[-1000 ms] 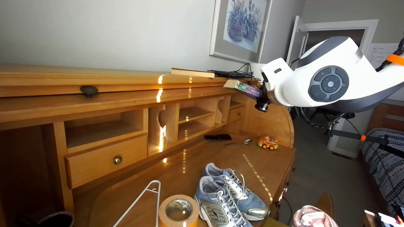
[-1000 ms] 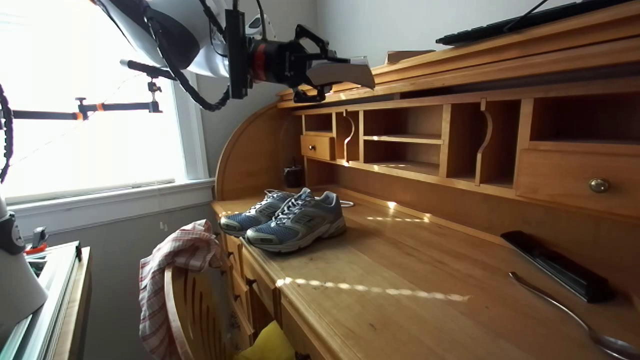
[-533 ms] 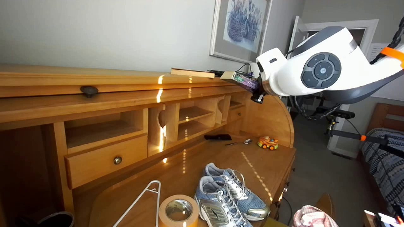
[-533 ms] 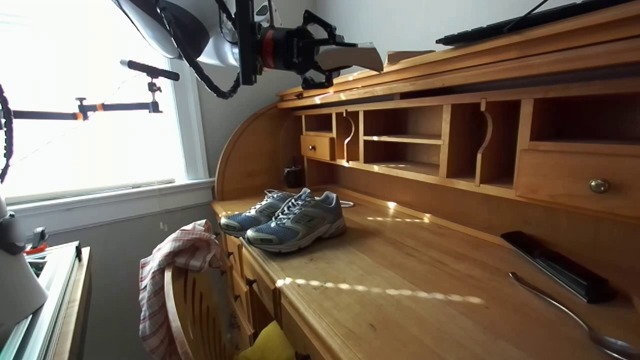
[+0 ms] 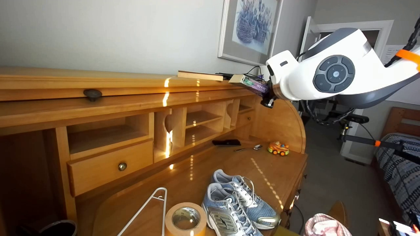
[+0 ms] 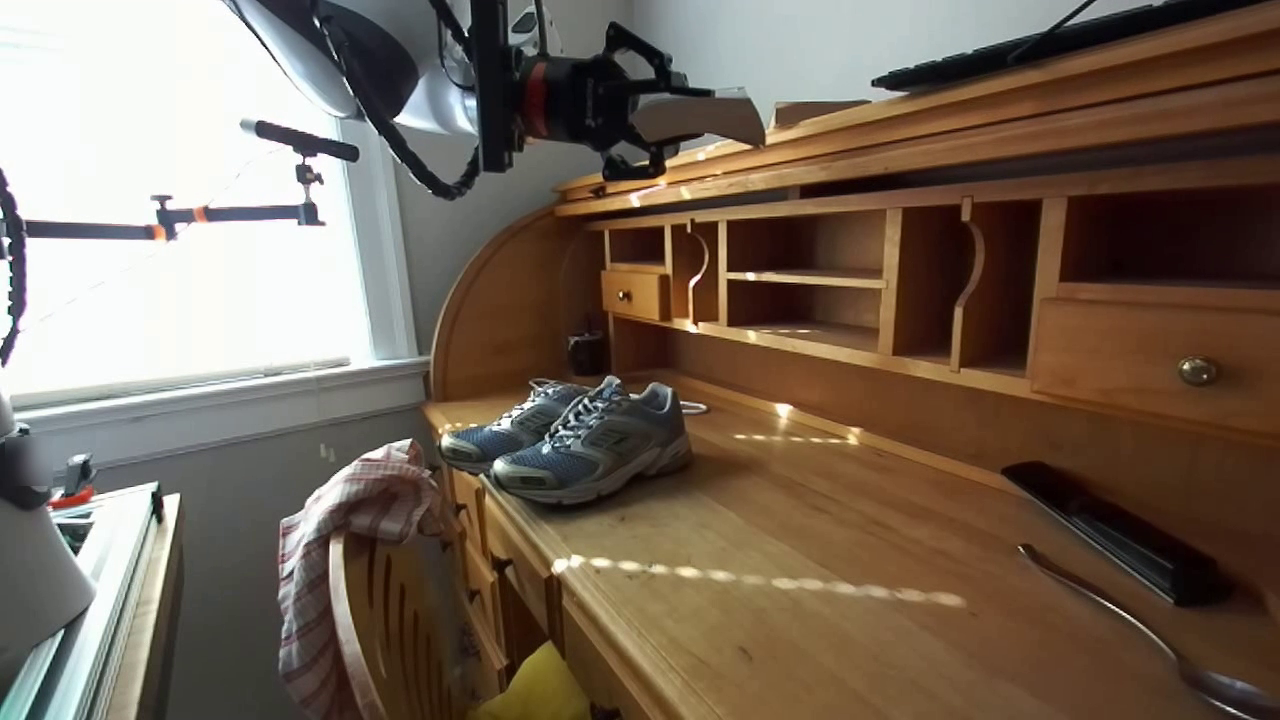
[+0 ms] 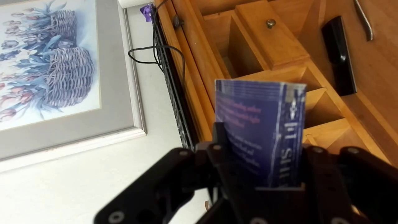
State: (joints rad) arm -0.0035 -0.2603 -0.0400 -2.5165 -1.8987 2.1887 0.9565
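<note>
Book (image 7: 258, 127) in end effector (image 6: 672, 122); shoes (image 6: 605, 440) on desk (image 6: 850, 520)

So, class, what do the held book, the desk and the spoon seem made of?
Book: probably paper, smooth printed card cover, pale spine crease.
Desk: seemingly varnished wood; grain and sheen show.
Spoon: likely polished metal, grey with highlights.

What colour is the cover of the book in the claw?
Purple-blue, with pink and pale lettering; the book's cover shows best in the wrist view.

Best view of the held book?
Wrist view: the book shows largest, its blurred cover and spine lettering facing the camera. Both exterior views show it smaller: a lettered side or shadowed surfaces without visible lettering.
</note>
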